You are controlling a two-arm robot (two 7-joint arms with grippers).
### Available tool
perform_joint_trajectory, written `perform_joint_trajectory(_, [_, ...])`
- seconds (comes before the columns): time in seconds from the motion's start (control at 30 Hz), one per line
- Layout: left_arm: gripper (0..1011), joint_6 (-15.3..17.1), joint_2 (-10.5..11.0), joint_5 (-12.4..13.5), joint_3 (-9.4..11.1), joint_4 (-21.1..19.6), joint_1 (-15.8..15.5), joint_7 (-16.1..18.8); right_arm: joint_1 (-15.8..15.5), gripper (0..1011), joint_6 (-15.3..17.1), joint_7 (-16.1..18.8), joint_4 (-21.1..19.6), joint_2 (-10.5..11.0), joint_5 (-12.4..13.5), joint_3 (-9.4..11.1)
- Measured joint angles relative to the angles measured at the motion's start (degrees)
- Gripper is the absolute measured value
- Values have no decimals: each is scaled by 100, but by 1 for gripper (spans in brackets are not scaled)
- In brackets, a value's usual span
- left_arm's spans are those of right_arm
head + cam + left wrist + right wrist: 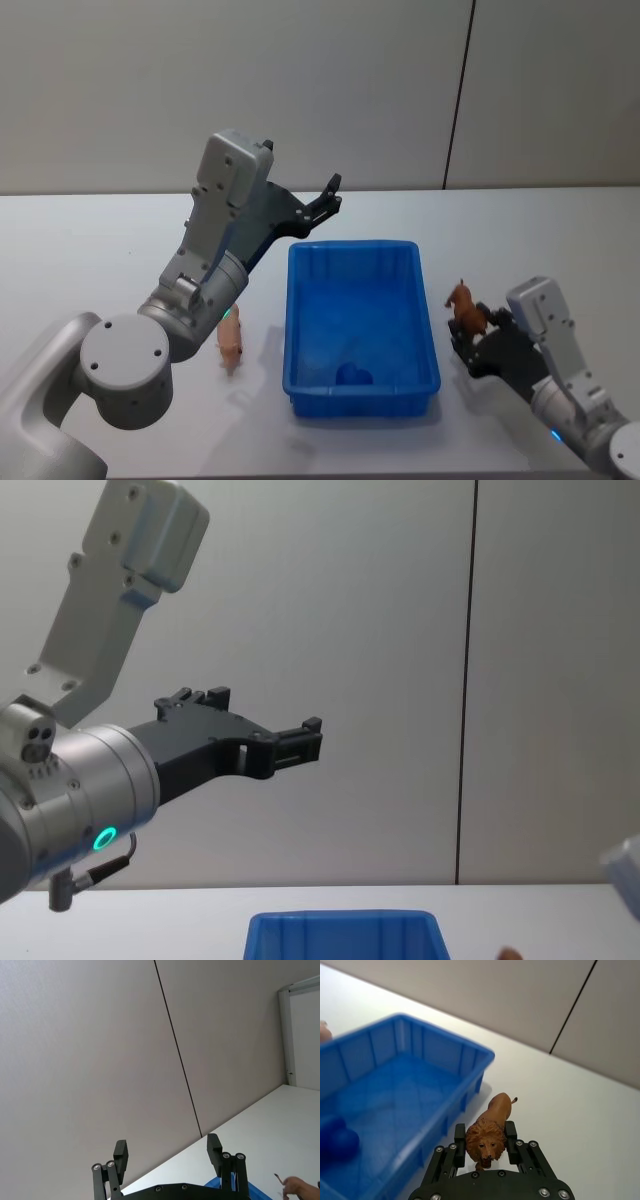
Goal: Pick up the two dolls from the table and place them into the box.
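light: bright, even, diffuse, from overhead | shadows: soft and short along the left and near sides of the box (352, 244) on the white surface (100, 240), faint beside the pig doll (231, 342) | glare: mild sheen on the grey shell of the left arm (125, 370) | wall (350, 630): evenly lit in all 4 views

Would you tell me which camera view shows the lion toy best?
The right wrist view: the lion faces the camera, close, between the right gripper's fingers. The head view shows it small beside the box.
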Motion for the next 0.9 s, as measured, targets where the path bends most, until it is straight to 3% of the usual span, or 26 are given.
perform_joint_trajectory(0.37, [1001, 0, 0, 0, 0, 0, 0, 0, -42, 441, -278, 295, -684, -21, 143, -52])
perform_joint_trajectory(0.67, [1001, 0, 0, 0, 0, 0, 0, 0, 156, 446, -471, 682, -793, -226, 186, -185])
perform_joint_trajectory(0.83, [1001, 0, 0, 0, 0, 0, 0, 0, 326, 564, -520, 847, -623, -377, 167, -265])
perform_joint_trajectory(0.9, [1001, 0, 0, 0, 0, 0, 0, 0, 371, 663, -521, 867, -559, -415, 151, -283])
